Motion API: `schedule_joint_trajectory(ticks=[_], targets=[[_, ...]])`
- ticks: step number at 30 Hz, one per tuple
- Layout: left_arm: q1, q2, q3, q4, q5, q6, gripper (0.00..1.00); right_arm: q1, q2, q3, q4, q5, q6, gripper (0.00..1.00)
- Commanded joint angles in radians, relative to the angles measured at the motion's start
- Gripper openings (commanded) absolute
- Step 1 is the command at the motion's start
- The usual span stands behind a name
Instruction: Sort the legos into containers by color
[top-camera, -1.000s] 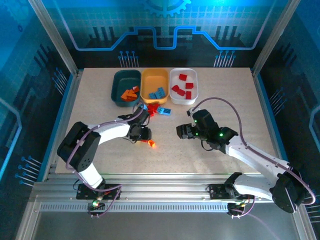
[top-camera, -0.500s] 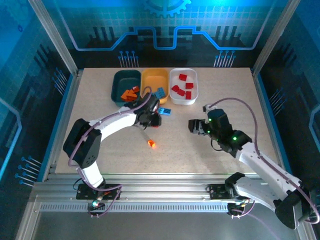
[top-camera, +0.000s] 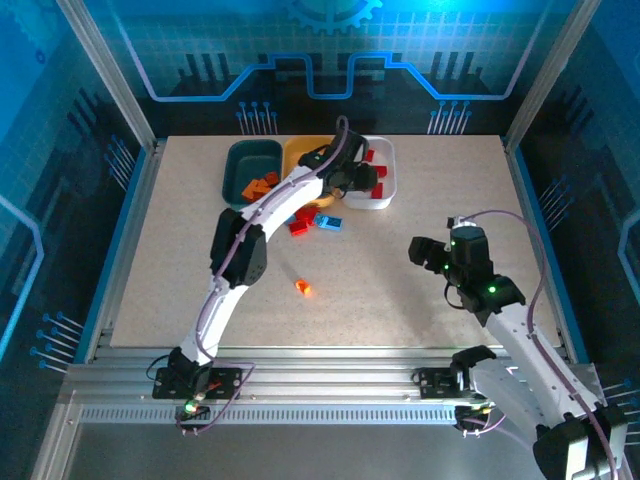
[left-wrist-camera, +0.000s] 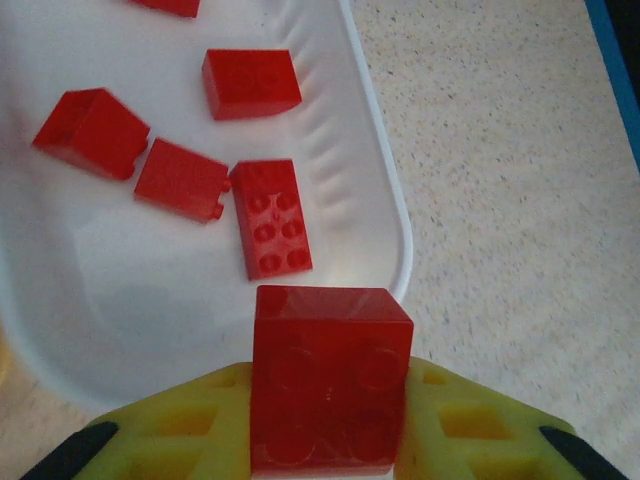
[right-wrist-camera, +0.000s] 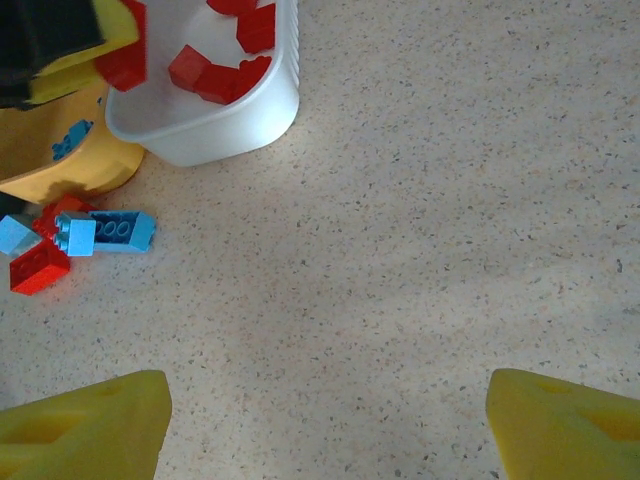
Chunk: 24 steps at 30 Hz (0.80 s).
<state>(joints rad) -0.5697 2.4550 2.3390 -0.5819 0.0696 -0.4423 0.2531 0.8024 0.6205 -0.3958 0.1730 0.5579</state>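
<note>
Speckled table (top-camera: 180, 250) bears three tubs (top-camera: 250, 158) and loose bricks (top-camera: 302, 288).

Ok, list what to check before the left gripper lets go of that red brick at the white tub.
1. Grip: left gripper shut on the red studded plastic brick: ok.
2. Colour match: the white rounded plastic tub holds only red bricks: ok.
3. Held brick fully inside the tub's rim: it hangs close to the near rim: cannot tell.
4. Right gripper open and apart from the tub: ok.
5. Sorting finished: loose red and light blue bricks lie beside the yellow-orange plastic tub: not ok.
</note>
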Motion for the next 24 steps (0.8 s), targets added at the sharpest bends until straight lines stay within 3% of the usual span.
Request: schedule_joint_trajectory(ticks=[1,5,8,13,15,19,24], targets=[[0.017,0.068,0.135,-0.026,0.029,-0.007,0.36,-0.021,0.003,-0.005,-0.006,-0.022,-0.003,0.84],[0.03,0.115,0.173,0.039,0.082,-0.027,0.53,-0.02,0.011,-0.007,0.0,-0.024,-0.01,0.84],[0.036,0.113,0.174,0.057,0.103,-0.016,0.81,-0.021,0.024,-0.008,0.008,-0.033,-0.013,0.84],[0.042,-0.022,0.049,0.063,0.105,0.016,0.92,0.016,0.064,-0.01,0.086,-0.121,-0.041,0.84],[0.05,-0.14,-0.084,0.068,0.06,0.019,0.98,0.095,0.121,0.02,0.111,-0.093,-0.047,0.84],[0.113,-0.372,-0.434,0.11,0.001,-0.087,0.99,0.255,0.308,0.119,0.186,-0.034,-0.034,0.84],[0.268,-0.705,-1.09,0.441,0.084,-0.317,0.99,0.373,0.63,0.362,0.219,0.002,-0.095,0.83]])
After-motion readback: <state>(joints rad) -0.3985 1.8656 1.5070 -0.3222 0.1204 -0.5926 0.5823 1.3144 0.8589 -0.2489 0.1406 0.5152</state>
